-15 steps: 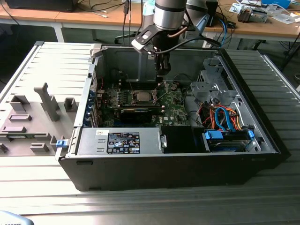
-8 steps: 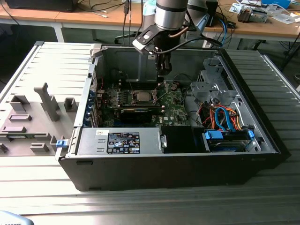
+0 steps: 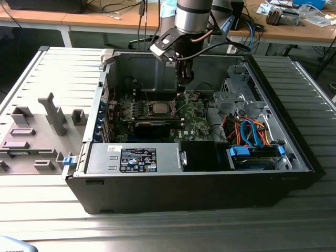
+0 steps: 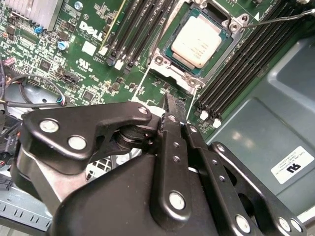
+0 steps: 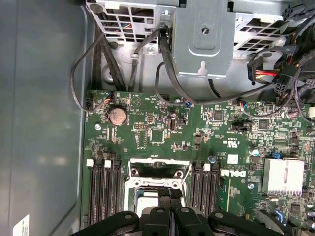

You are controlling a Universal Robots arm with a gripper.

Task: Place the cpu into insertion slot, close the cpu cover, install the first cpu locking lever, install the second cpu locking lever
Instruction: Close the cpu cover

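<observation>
The cpu [image 4: 199, 42] lies flat in the insertion slot [image 4: 162, 61] on the green board, its pale metal face up. The silvery cpu cover [image 4: 227, 24] stands open, tilted up at the socket's edge. One thin wire lever [image 4: 275, 18] sticks out from the socket's corner, and another wire lever [image 4: 141, 82] runs along its side near my fingers. My gripper [image 4: 173, 105] hangs just above the board beside the socket, its black fingers pressed together with nothing seen between them. In the exterior view the gripper [image 3: 184, 83] is inside the case, behind the socket [image 3: 159, 108]. In the first wrist view the gripper [image 5: 170, 197] overlaps the socket [image 5: 157, 183].
Black memory slots [image 4: 246, 64] flank the socket on both sides. A metal drive cage [image 5: 206, 39] with loose cables stands past the board. A finned heatsink [image 5: 284, 176], the power supply [image 3: 136, 159] and the case walls [image 3: 144, 65] hem the space in.
</observation>
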